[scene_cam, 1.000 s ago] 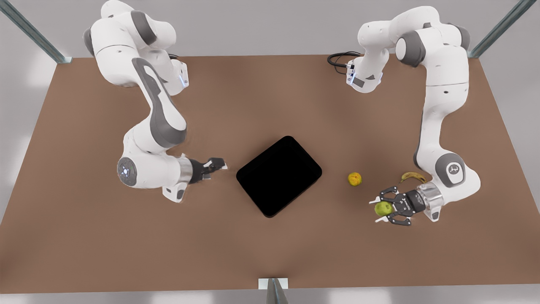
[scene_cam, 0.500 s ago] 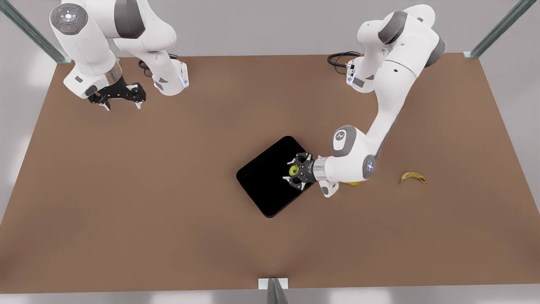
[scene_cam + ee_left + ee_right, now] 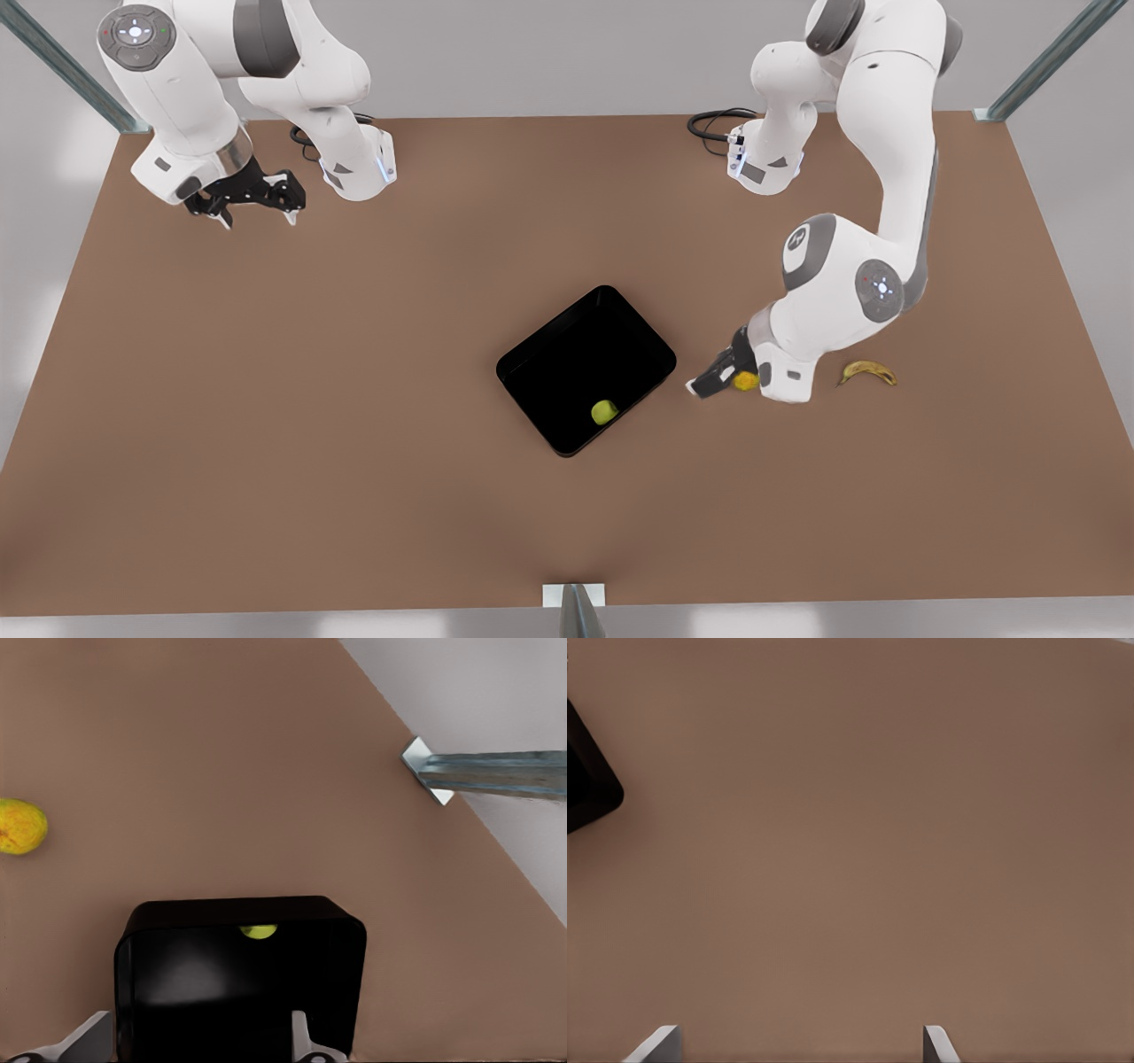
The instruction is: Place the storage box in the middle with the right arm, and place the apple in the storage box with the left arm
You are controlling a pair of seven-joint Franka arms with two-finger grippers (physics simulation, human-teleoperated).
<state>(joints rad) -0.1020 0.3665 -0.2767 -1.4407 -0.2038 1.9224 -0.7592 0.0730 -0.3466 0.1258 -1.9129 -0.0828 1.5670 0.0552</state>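
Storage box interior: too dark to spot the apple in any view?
Front view: the storage box interior is flat black, but the apple shows bright by its wall. Left wrist view: grey sheen on the floor, apple partly cut by the rim. Right wrist view: a black corner, no detail.

My front view looks steeply down over the whole table [image 3: 266,443]; both wrist views look down, sharing the box [image 3: 567,354].
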